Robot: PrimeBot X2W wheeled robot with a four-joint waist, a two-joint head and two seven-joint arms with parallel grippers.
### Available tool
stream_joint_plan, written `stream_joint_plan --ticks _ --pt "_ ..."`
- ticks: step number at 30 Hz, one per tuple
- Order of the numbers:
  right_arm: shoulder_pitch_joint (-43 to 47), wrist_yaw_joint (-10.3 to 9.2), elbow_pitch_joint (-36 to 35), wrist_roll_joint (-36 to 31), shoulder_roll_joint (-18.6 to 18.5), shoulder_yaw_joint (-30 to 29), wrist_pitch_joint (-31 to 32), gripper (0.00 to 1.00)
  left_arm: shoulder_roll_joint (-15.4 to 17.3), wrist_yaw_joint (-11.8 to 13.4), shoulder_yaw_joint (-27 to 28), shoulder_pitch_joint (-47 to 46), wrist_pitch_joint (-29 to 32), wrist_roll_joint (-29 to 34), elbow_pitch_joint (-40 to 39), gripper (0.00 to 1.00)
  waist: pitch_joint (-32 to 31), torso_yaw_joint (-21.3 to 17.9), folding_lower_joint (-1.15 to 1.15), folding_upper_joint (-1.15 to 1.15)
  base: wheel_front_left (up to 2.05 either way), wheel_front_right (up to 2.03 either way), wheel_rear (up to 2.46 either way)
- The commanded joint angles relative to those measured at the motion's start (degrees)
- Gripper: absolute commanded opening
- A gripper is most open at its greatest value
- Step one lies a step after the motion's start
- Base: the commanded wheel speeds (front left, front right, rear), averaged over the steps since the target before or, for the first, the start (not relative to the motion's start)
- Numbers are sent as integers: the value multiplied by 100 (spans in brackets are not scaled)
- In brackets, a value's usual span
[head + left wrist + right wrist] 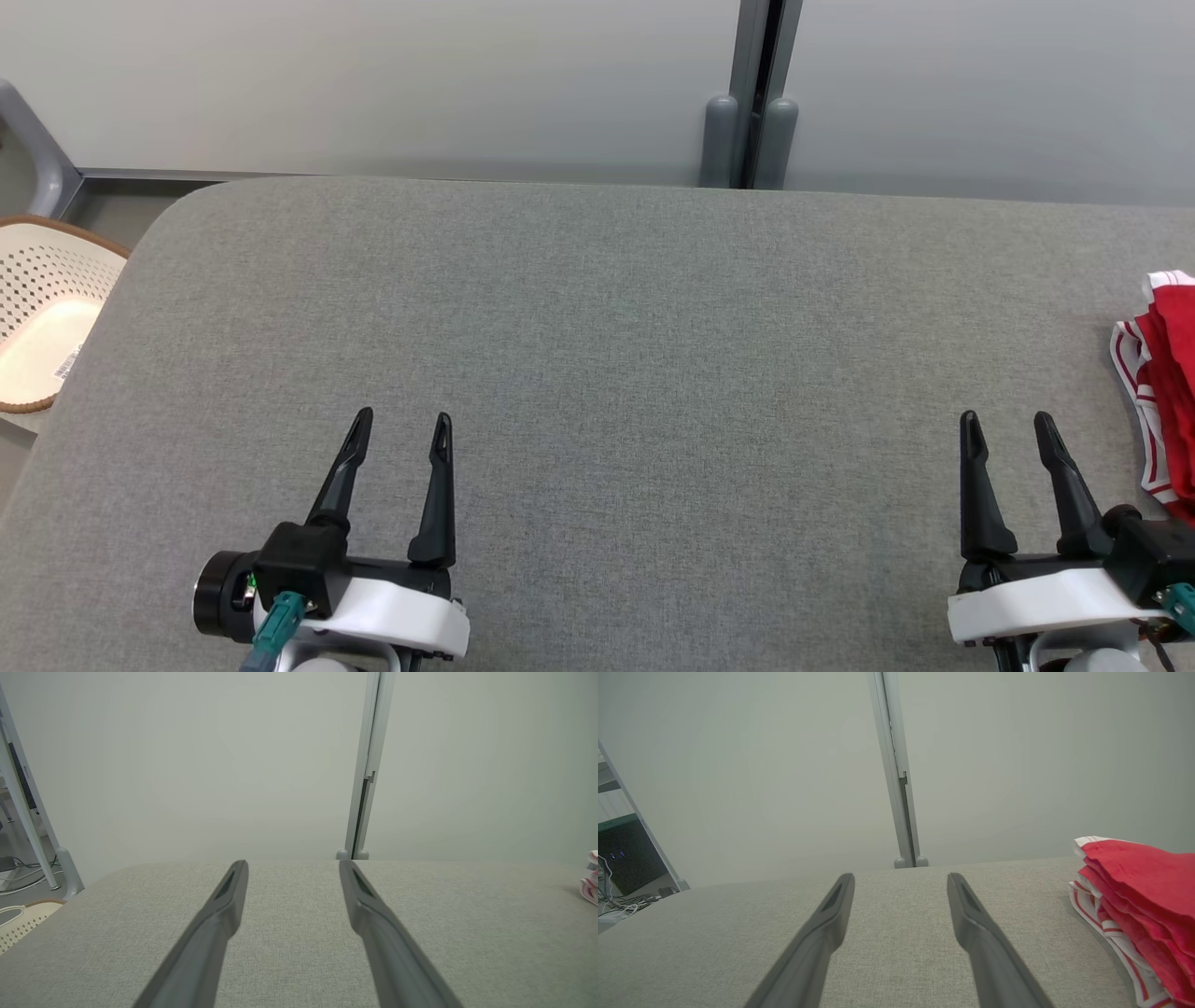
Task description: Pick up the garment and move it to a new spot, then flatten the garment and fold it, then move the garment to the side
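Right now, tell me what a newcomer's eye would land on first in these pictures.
The red garment with white trim, folded in a stack at the right edge of the view, is the one bright thing. Next come the left gripper and right gripper, both open and empty, at the near edge. A cream basket sits beyond the table's left end.

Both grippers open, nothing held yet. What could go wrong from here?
1. The garment lies in stacked layers right of the right gripper; a pinch may catch only the top layer.
2. It runs past the head view's right border, so its full extent is unseen.
3. The left gripper sits far across the table; a one-arm lift may drag it bunched.
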Motion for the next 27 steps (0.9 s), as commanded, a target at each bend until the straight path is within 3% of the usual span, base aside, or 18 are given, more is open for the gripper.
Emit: stream_joint_plan --ticks 1,7,8,11,27 --pt "-2 -3 19 -36 -6 4 -2 100 23 -4 2 42 -7 37 -3 100 -6 -1 0 0 0 0 0" --pt "11 -3 74 -49 1 17 -2 100 22 -2 4 33 -7 -39 11 100 -33 1 0 0 0 0 0" --pt "5 0 71 2 10 12 1 0 0 0 -5 28 0 -20 24 0 -33 1 0 0 0 0 0" --pt "51 0 179 84 40 5 17 0 -10 -12 -23 113 8 -93 119 0 -34 -2 0 0 0 0 0" --pt "-29 0 168 1753 49 -145 473 0 119 -247 236 15 340 -1937 226 0 -91 -114 0 0 0 0 0"
